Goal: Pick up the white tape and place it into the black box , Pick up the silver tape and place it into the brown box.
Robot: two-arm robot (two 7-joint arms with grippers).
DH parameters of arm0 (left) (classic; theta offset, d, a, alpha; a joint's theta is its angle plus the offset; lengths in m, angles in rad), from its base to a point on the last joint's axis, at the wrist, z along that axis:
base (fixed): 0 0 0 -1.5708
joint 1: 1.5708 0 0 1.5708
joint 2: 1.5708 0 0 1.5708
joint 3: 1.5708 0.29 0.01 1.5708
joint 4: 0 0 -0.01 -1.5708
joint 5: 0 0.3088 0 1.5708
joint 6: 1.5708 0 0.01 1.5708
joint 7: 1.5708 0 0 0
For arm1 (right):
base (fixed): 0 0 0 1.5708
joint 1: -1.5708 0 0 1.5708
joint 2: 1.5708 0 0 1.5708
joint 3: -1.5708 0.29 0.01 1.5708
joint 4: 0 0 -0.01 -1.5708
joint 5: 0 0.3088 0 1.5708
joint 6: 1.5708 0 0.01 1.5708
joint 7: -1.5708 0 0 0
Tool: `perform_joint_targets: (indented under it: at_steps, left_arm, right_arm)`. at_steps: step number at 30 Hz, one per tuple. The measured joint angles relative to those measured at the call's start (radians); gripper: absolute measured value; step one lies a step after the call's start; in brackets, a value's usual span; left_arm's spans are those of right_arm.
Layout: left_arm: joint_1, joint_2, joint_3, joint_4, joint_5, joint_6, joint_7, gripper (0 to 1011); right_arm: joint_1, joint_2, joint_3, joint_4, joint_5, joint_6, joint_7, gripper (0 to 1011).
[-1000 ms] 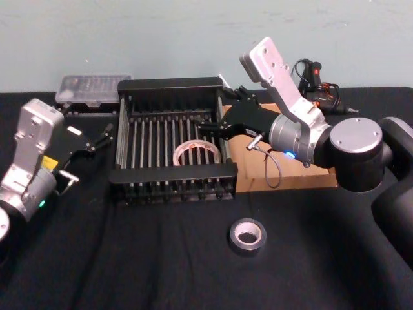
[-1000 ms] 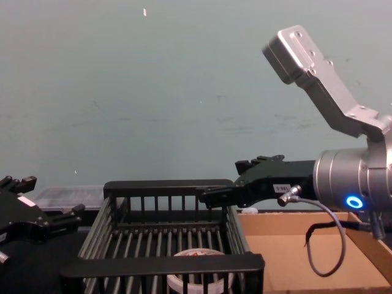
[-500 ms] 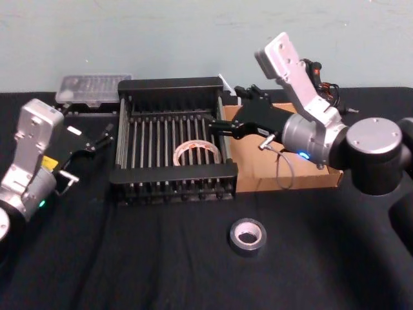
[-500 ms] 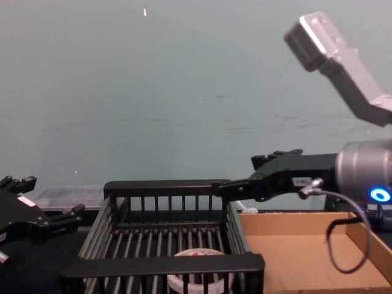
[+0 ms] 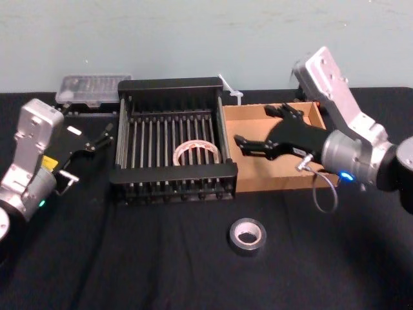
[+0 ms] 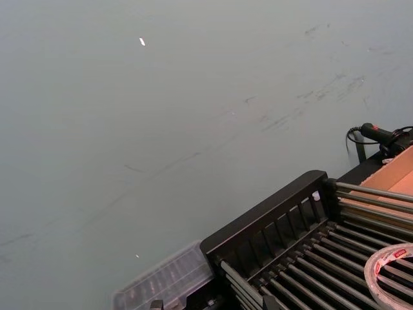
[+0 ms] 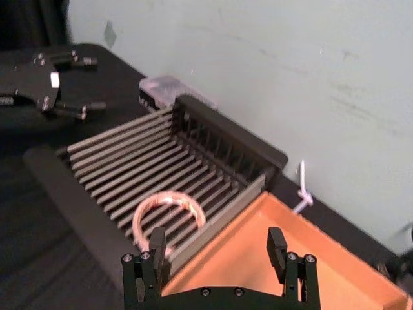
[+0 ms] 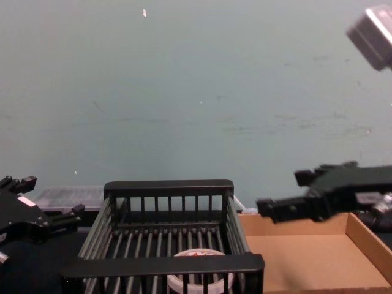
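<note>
The black box (image 5: 173,173), a slatted crate with thick flat rims, holds the white tape (image 5: 197,153), which lies flat on its barred floor toward the near right corner. The brown box (image 5: 274,181), a shallow cardboard tray, stands just beside its right wall. The silver tape (image 5: 248,236), dark grey with a whitish core, lies flat in front of its near right corner, apart from it.

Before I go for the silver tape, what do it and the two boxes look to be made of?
Black box: moulded plastic by the look, matte, with slatted bars and thick flat rims.
Brown box: cardboard, dull tan, with thin low walls.
Silver tape: probably duct tape, with a dull grey sheen; the whitish core is likely card.
</note>
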Motion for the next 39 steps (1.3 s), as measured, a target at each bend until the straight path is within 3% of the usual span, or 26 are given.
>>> perform_joint_targets:
  at_steps: [8,15,24,39]
  left_arm:
    - [0.000,0.000,0.000,0.000,0.000,0.000,0.000,1001]
    - [0.000,0.000,0.000,0.000,0.000,0.000,0.000,1001]
    - [0.000,0.000,0.000,0.000,0.000,0.000,0.000,1001]
    - [0.000,0.000,0.000,0.000,0.000,0.000,0.000,1001]
  right_arm:
    - [-0.090,0.097,0.021,-0.097,0.033,0.034,0.027,1003]
    - [-0.134,0.143,0.023,-0.133,0.073,0.082,0.045,1002]
    - [-0.144,0.163,-0.003,-0.132,0.108,0.136,0.055,1003]
    - [-0.103,0.186,-0.080,-0.090,0.135,0.183,0.092,1003]
